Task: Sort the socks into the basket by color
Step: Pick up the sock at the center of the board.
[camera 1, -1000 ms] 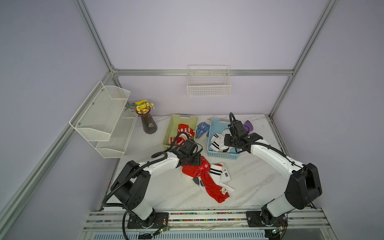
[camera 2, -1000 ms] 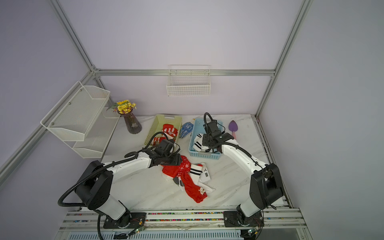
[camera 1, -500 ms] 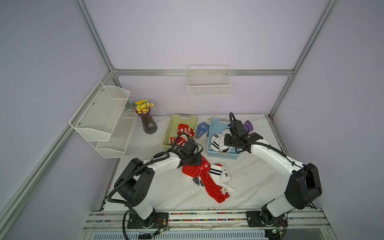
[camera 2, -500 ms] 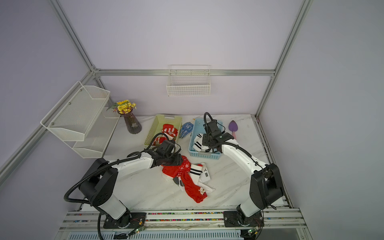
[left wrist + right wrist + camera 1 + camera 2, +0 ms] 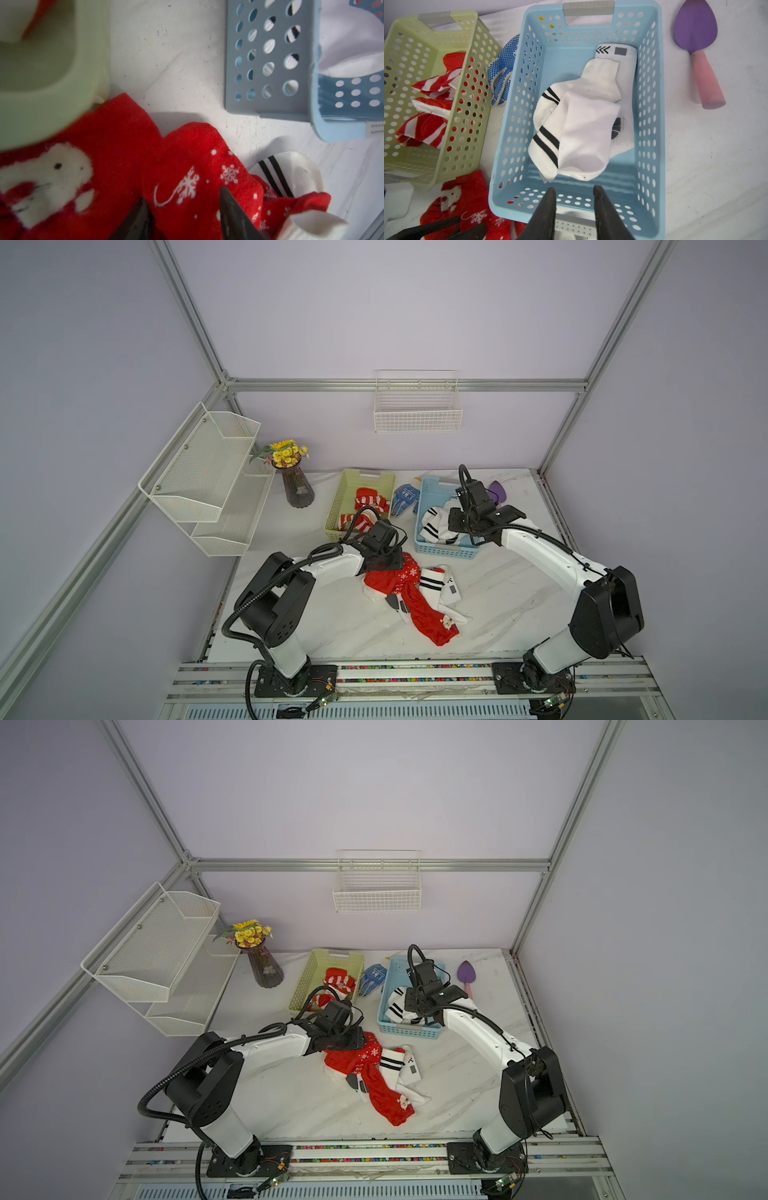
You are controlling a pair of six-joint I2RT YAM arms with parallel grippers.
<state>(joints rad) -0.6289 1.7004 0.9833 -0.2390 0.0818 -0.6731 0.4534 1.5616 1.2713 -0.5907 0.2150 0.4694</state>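
Underneath lies a white marbled tabletop [image 5: 324, 626], lilac walls [image 5: 415, 323] close behind. My left pincer [image 5: 182, 199] straddles a fold of the red snowflake-patterned fleece sock [image 5: 187, 153] beside the pale green perforated basket [image 5: 52, 93]; whether it pinches, I cannot tell. My right pincer [image 5: 574, 189] hangs apart, empty, over the near rim of the light blue perforated basket [image 5: 660, 104], white black-striped socks [image 5: 587, 128] inside. Bare marble opens frontward.

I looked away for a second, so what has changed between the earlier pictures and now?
The left claw has eased down onto the red fleece snowflake sock, its jaws closing around a fold; a firm grip is unclear. The right claw stays open above the blue perforated plastic basket; nothing else moved.
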